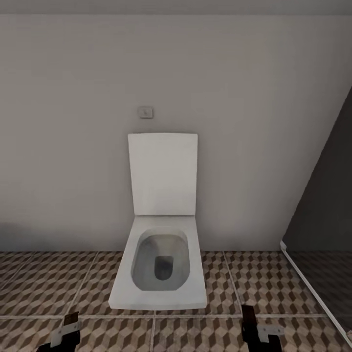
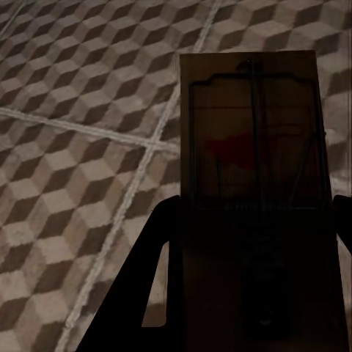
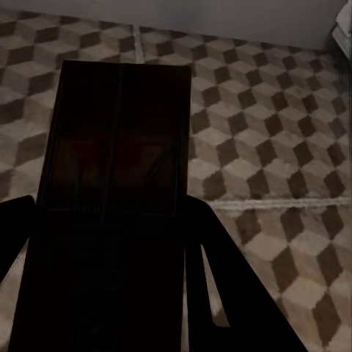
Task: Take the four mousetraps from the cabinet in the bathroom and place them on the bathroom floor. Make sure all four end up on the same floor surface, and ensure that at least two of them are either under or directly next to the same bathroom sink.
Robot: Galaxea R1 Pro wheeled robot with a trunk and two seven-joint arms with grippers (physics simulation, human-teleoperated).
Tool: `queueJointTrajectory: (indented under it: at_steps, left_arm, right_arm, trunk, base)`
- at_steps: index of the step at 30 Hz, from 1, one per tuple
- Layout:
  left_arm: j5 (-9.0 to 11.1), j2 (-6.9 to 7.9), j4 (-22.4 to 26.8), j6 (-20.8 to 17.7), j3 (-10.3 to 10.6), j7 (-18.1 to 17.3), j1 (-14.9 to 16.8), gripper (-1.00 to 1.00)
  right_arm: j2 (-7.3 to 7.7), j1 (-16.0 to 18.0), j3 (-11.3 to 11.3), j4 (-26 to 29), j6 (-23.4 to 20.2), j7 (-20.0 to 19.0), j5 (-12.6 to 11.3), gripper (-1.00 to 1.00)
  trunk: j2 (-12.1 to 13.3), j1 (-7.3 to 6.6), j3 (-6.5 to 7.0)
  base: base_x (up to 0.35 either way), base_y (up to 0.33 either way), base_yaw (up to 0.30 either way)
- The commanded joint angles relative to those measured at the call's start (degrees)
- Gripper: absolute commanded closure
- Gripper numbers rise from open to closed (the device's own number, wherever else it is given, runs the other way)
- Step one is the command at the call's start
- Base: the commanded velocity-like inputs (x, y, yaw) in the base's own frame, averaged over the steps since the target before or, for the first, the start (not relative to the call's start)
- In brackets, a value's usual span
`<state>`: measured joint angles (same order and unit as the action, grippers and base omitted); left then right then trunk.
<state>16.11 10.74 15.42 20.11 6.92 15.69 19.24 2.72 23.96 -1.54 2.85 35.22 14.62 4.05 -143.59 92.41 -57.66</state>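
Nearest the left wrist camera, a mousetrap (image 2: 253, 147) stands up between the two dark fingers (image 2: 139, 293) of the left gripper (image 2: 253, 242), which are clamped on its lower end; its pale wooden board faces the camera, showing the dark wire spring parts and a red mark near the middle. Below it lies the bathroom floor (image 2: 73, 147), tiled in a brown, beige and white cube pattern with pale grout lines crossing it. In the right wrist view a second mousetrap (image 3: 121, 154) is held the same way, pinched by the right gripper (image 3: 110, 242) between its black fingers (image 3: 220, 279); this board is in deep shadow, so only a faint reddish patch and thin wire lines can be made out on it. The same cube-pattern tiles spread beyond it up to a pale wall. From the head camera, the left gripper (image 1: 66, 332) and the right gripper (image 1: 256, 327) sit at the lower edge of the view, well apart, each over the tiled floor (image 1: 293, 283). Between and beyond them stands a white square toilet (image 1: 159, 274) with its lid (image 1: 163, 173) raised against the grey wall (image 1: 73, 122), a small flush plate (image 1: 145, 112) above it. A dark panel (image 1: 327, 205) with a white edge stands at the right.
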Motion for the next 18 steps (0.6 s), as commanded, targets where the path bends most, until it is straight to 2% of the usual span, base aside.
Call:
queueJointTrajectory:
  at_steps: [1, 11, 18]
  left_arm:
    - [0.32, -0.14, 0.34, 0.17, 0.52, 0.48, 0.02, 1.00]
    - [0.20, -0.48, 1.17, 0.78, 0.64, 0.53, 0.04, 1.00]
    - [0.29, -0.10, 1.19, 4.92, 0.55, 0.56, 0.02, 1.00]
  right_arm:
    - [0.00, 0.03, -0.13, 0.53, 0.07, 0.32, 0.23, 1.00]
    - [0.00, 0.03, -0.06, 2.99, 0.12, 0.23, 0.25, 1.00]
    - [0.00, 0.03, -0.06, 3.31, 0.11, 0.23, 0.25, 1.00]
  trunk:
    - [-0.02, -0.01, -0.05]
    - [-0.02, -0.01, -0.05]
    - [-0.02, -0.01, -0.05]
  base:
    - [0.000, 0.000, 0.000]
    - [0.000, 0.000, 0.000]
    - [0.000, 0.000, 0.000]
